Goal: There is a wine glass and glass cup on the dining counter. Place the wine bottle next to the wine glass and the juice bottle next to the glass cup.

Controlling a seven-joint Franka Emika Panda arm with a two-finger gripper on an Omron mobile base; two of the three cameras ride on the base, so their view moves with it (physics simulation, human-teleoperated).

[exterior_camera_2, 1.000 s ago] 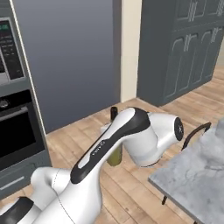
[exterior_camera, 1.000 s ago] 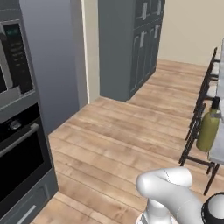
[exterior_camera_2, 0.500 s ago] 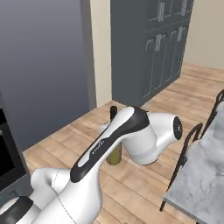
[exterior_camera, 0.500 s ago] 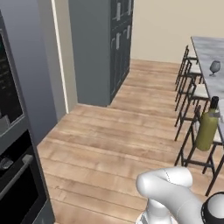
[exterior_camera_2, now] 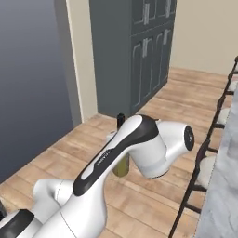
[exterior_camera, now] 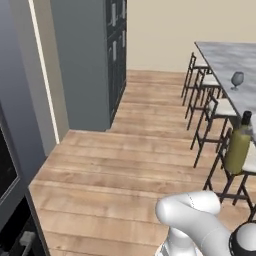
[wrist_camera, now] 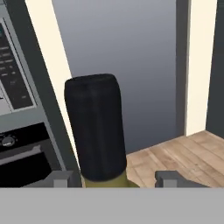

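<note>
Olive wine bottle [exterior_camera: 237, 148] probably held by tool [wrist_camera: 113, 179] | open floor [exterior_camera: 125, 165] beside stools [exterior_camera: 210, 125]

Home kitchen — tall grey cabinets [exterior_camera: 116, 45], marble dining counter [exterior_camera: 230, 62] with stools [exterior_camera: 210, 107], wood floor [exterior_camera: 120, 170]

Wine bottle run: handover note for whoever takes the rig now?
Pincer: shut on the wine bottle, carried upright above the wood floor, its black top close in the hand view.
Wine glass: stands on the dining counter, bar stools along its near side.
Done: wine bottle picked up.
Left: set it next to the wine glass. Juice bottle and glass cup not checked here; that pairing remains.
</note>
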